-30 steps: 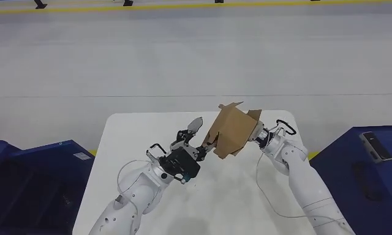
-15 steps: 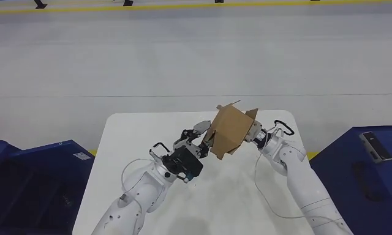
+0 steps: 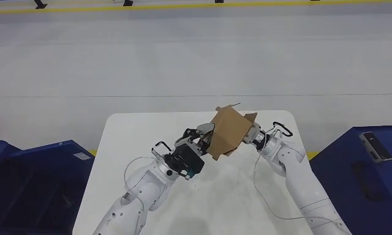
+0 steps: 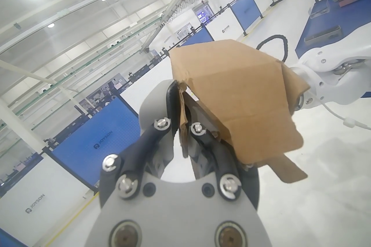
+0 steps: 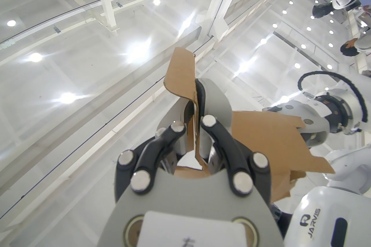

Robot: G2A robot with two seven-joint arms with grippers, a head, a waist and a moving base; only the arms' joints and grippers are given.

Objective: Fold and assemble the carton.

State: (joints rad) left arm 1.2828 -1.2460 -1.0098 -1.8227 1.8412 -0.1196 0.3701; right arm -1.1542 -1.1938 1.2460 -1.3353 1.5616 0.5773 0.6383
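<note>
left gripper closing in since a second ago: fingers then spread beside the carton, now clamping on a thin edge of it. right gripper pinching a flap on the opposite side. carton hanging between the two, lifted above the white table, over its far middle. carton sitting tilted, long axis slanting from near-left to far-right, loose flaps sticking out at both ends.

White table on pale grey floor; yellow line far side; blue partitions; ceiling lights.
</note>
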